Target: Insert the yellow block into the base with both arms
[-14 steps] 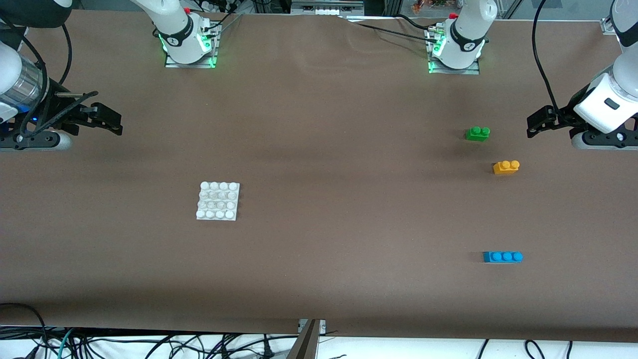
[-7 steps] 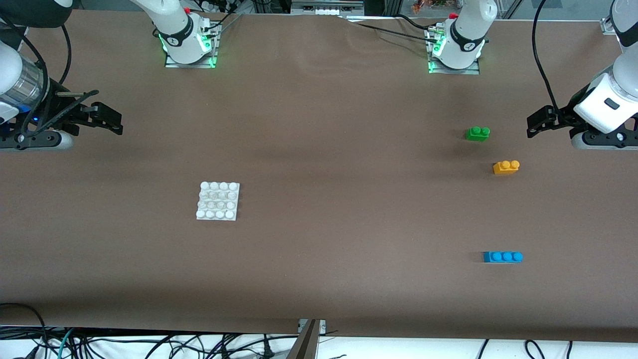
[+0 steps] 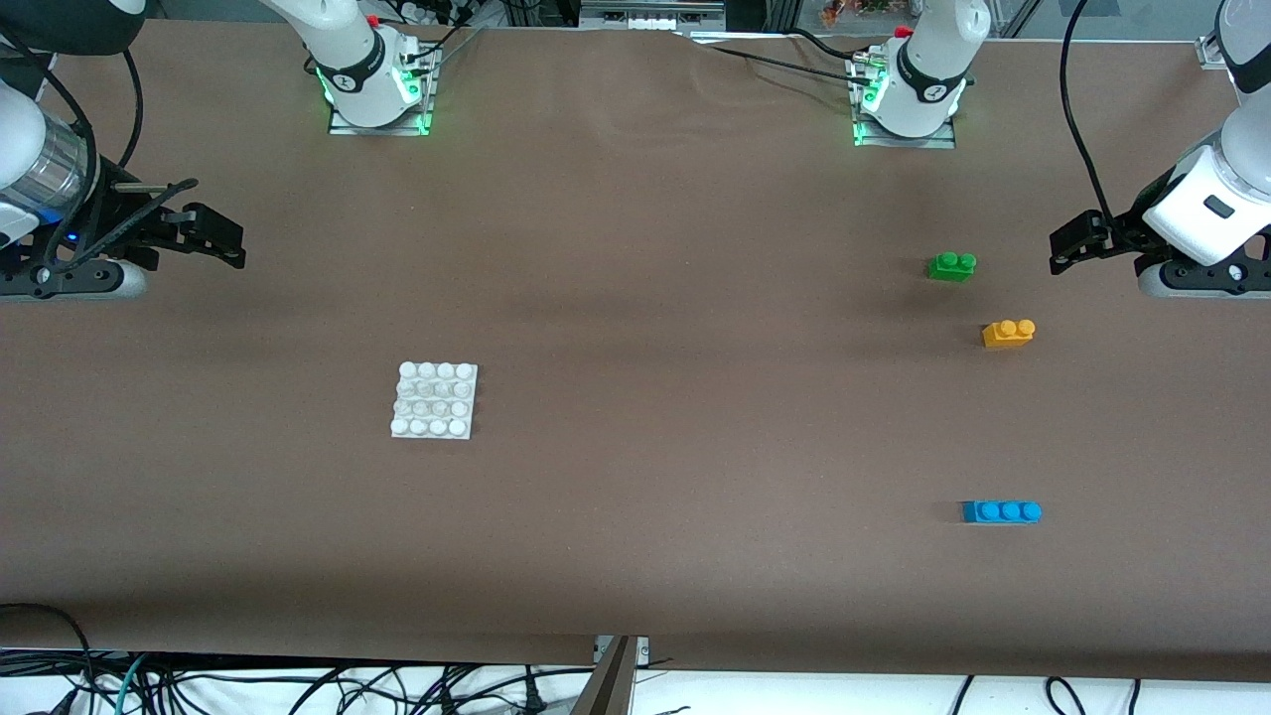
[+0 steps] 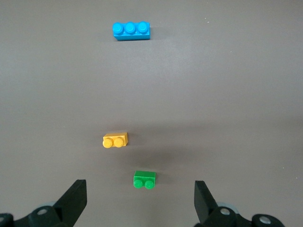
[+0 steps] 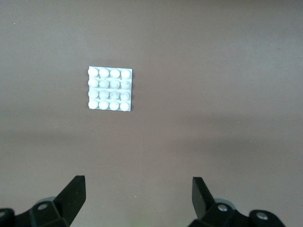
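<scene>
The yellow block [image 3: 1008, 333] is a small orange-yellow brick with two round studs on top, lying flat on the brown bench [image 3: 675, 298] with its studs upward. It sits toward the left arm's end of the bench, between the green brick [image 3: 951, 266] and the blue brick [image 3: 1001, 511]: the green one is at about 11 o'clock from it in the front view and close by, the blue three-stud one at about 6 o'clock, nearer the front camera and well apart.

The left pincer [image 3: 1077, 241] hangs in the air at about 1 o'clock from the yellow block in the front view, apart from it, its fingers spread wide and holding nothing.

The base [image 3: 435, 399], a flat square white plate with a four-by-four grid of round studs, lies flat toward the right arm's end, well apart from all three bricks.

The right pincer [image 3: 213, 236] hovers at about 10 o'clock from the base in the front view, well apart from it, fingers wide and empty.
</scene>
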Tool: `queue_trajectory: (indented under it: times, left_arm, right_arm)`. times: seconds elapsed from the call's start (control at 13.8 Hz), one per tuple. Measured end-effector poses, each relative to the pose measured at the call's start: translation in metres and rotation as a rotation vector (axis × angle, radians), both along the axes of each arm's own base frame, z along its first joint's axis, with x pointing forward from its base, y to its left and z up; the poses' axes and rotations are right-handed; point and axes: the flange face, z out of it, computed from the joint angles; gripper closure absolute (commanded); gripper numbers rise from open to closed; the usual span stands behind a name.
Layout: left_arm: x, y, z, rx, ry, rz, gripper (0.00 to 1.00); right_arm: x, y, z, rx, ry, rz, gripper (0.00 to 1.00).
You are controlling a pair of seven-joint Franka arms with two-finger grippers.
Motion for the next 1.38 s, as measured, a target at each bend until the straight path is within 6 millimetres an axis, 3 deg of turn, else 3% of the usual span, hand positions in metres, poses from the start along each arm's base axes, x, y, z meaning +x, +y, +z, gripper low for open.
queue_trajectory:
  times: [0.51, 0.87, 1.38]
  left_arm:
    - [0.000, 0.000, 0.000, 0.000, 0.000, 0.000, 0.00]
    - [0.000, 0.000, 0.000, 0.000, 0.000, 0.000, 0.00]
    - [0.000, 0.000, 0.000, 0.000, 0.000, 0.000, 0.00]
  right_arm:
    - [0.000, 0.004, -0.004, 0.034, 0.014, -0.003, 0.01]
    - [0.005, 0.006, -0.022, 0.030, 0.040, -0.002, 0.01]
    - [0.006, 0.021, -0.031, 0.028, 0.040, -0.008, 0.01]
